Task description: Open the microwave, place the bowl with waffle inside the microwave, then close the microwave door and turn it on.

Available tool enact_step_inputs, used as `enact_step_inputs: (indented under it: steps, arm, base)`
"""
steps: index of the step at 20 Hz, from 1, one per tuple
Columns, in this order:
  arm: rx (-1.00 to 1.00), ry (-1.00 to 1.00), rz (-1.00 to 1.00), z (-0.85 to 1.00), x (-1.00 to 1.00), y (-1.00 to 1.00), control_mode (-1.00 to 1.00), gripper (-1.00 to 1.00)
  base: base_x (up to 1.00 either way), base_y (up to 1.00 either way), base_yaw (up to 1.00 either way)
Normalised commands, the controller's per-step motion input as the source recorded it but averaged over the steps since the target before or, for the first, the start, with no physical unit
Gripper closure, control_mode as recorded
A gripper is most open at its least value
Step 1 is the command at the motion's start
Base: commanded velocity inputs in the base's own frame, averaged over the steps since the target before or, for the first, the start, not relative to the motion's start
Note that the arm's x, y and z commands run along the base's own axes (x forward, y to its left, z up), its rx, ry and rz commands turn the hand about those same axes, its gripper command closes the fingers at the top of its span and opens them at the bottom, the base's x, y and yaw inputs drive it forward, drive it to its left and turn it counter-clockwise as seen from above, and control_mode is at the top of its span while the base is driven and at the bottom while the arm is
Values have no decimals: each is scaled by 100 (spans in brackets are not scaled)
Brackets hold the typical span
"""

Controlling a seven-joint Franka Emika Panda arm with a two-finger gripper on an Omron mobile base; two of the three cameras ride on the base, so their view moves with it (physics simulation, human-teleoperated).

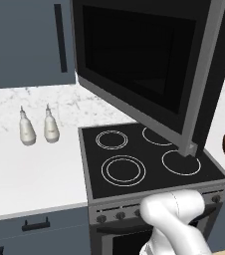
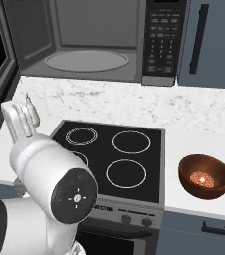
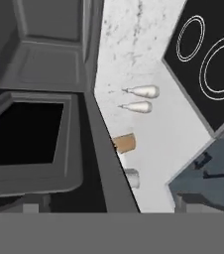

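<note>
Right base view — bowl with waffle [image 2: 205,175] right of stovetop [image 2: 113,159].

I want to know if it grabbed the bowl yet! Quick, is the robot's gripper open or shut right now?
Gripper: open, holding nothing. The bowl with waffle sits on the counter to the right of the stovetop, untouched.

Microwave [image 2: 97,42] mounted above the stovetop, black with grey trim, keypad strip at its right, cavity exposed with a round grey turntable inside. Door [image 1: 144,64] swung wide open on its left side, dark glass in grey frame, hanging over the stove. Bowl [image 2: 205,176], glossy reddish-brown, upright on the surface just right of the stove, waffle [image 2: 202,178] inside.
</note>
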Motion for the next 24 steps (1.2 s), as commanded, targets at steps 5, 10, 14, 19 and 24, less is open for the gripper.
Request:
enact_step_inputs:
  steps: [5, 10, 14, 19, 24]
  arm:
    - [48, 30, 36, -37, 100, 57, -100, -100]
    - [25, 13, 24, 6, 79, 74, -100, -100]
    - [5, 0, 28, -1, 14, 100, -100, -100]
    - [-1, -1, 23, -1, 1, 100, -100, -100]
    - [-2, -2, 21, 0, 0, 100, -100, -100]
  base:
    - [0, 0, 0]
    - [0, 0, 0]
    - [0, 0, 0]
    - [0, 0, 0]
    - [0, 0, 0]
